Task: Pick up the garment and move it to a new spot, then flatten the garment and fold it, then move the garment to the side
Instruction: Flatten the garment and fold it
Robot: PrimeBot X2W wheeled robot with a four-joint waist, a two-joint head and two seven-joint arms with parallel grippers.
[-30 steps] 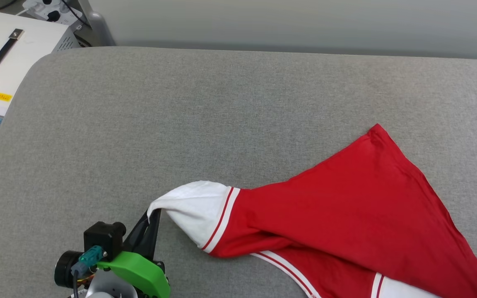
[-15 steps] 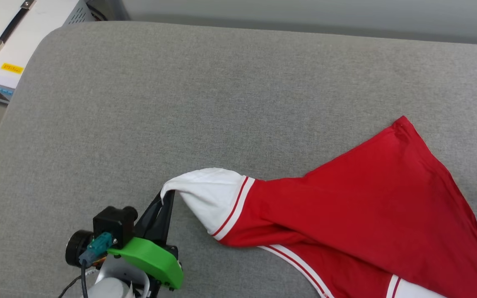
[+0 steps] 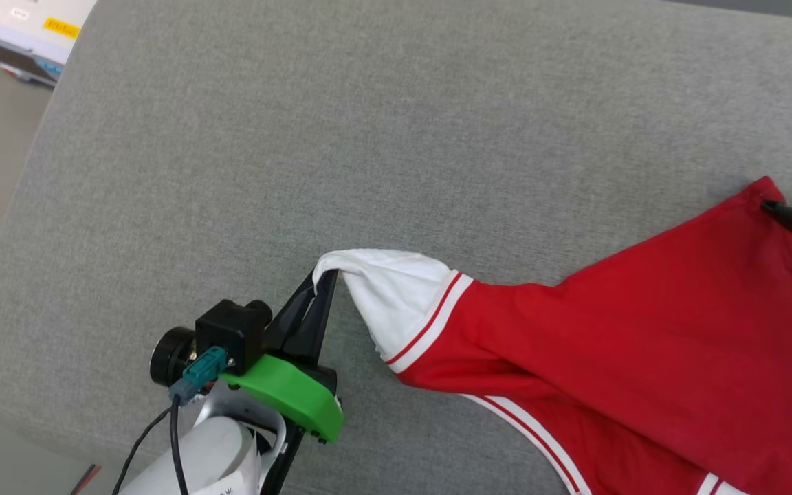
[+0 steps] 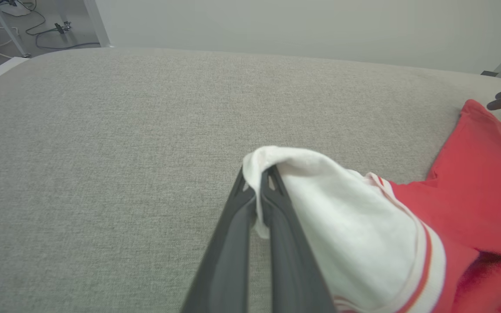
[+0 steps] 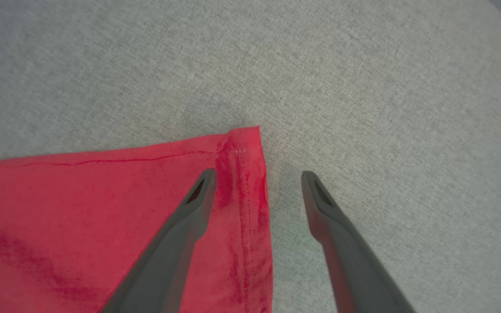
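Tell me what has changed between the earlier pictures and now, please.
The right gripper has come to the far hem corner of the red jersey T-shirt with white sleeves and now stands open astride it, gripping nothing yet. The head view has also shifted. Unchanged: the left gripper stays shut on the white sleeve, and the shirt lies on the grey fabric surface.

The garment lies on the padded surface, spreading from centre toward 4 o'clock. The left gripper, at 7 o'clock, pinches its sleeve tip. The right gripper straddles the garment's corner at 3 o'clock.
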